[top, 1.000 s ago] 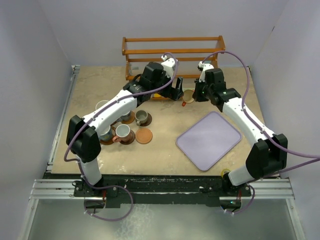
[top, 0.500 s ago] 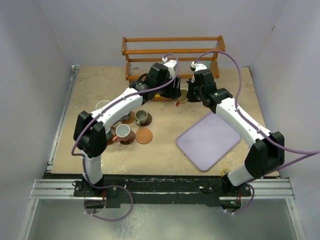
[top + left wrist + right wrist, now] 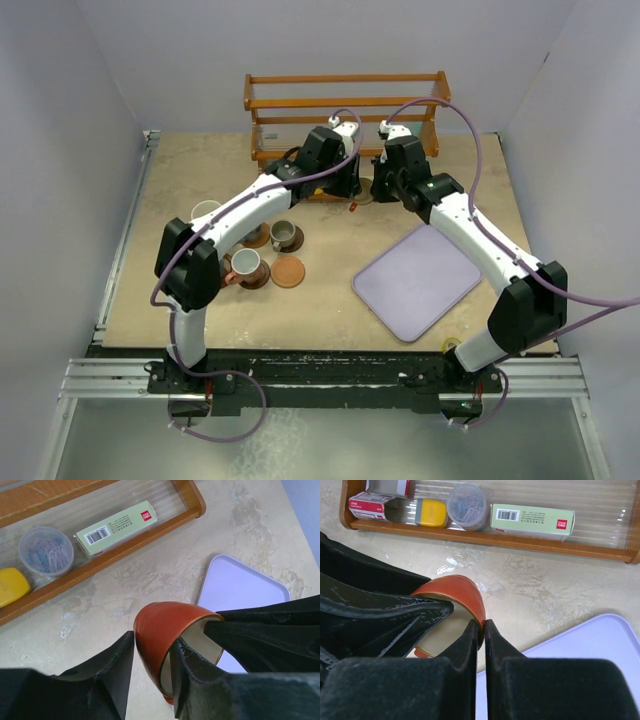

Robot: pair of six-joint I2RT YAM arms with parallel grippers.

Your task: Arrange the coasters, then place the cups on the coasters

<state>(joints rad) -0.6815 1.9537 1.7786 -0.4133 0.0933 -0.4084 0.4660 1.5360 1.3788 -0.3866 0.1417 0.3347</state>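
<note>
The orange cup [image 3: 155, 640] lies tilted between both pairs of jaws, with its mouth turned to the side. The right gripper [image 3: 483, 625] is closed tight on the rim, so the thin wall is pinched between its two fingers. The left gripper [image 3: 152, 642] stands astride the opposite wall, with one finger outside the cup and one inside it. Its jaws are narrow, but I cannot tell if they press firmly.

I judge this to be a hand-over of the cup from the right arm to the left. For the next move, I think the left jaws must grip fully before the right ones let go. After that the cup can go to the bare coaster [image 3: 288, 271], nearer to me than the left jaws and beside the cups on coasters [image 3: 246, 265].

Only the top view shows this coaster, but there the two wrists almost hide the cup. Each wrist view shows its own grip. Beyond the fingers are the wooden rack [image 3: 485, 537] and the lavender tray [image 3: 240, 587].
</note>
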